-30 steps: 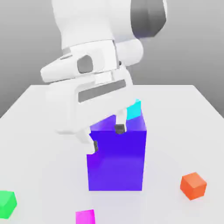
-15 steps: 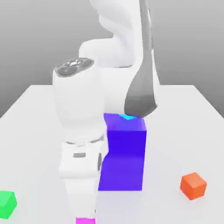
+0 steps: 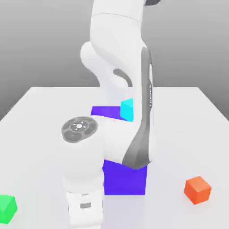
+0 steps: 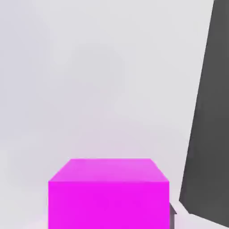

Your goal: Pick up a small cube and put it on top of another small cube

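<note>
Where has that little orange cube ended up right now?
The orange cube sits on the white table at the exterior view's lower right, apart from the big blue-purple block, which stands to its left.

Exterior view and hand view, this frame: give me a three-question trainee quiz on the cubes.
1. True or false: the orange cube rests on the table.
2. What sits on top of the big blue-purple block? A) green cube B) cyan cube C) orange cube
3. Fill in: in the hand view, the cube right in front of the camera is ____.

Key:
1. True.
2. B, the cyan cube.
3. Magenta: the small magenta cube.
</note>
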Available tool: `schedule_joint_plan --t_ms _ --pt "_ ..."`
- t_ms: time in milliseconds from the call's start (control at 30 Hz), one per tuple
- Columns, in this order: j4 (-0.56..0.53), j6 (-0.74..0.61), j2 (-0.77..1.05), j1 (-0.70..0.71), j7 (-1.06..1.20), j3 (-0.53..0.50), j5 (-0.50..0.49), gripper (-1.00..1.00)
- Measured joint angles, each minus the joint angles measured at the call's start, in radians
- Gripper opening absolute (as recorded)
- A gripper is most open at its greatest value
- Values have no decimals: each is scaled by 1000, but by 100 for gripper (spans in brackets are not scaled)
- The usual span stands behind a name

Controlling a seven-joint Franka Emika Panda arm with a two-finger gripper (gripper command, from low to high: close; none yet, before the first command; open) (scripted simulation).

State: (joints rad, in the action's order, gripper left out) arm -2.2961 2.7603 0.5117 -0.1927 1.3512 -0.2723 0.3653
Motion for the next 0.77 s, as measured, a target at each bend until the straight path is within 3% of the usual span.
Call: schedule_joint_plan --t_ms 167,500,633,667,767 --pt "-33 -105 -146 -46 -93 -91 -90 -100" --pt "45 -256 -169 101 -432 -349 -30 -100" --pt "69 -197 -64 180 -405 -302 79 -100" --pt "73 -175 -36 199 -388 -279 106 100" --pt "73 -175 -36 199 -388 -279 106 100"
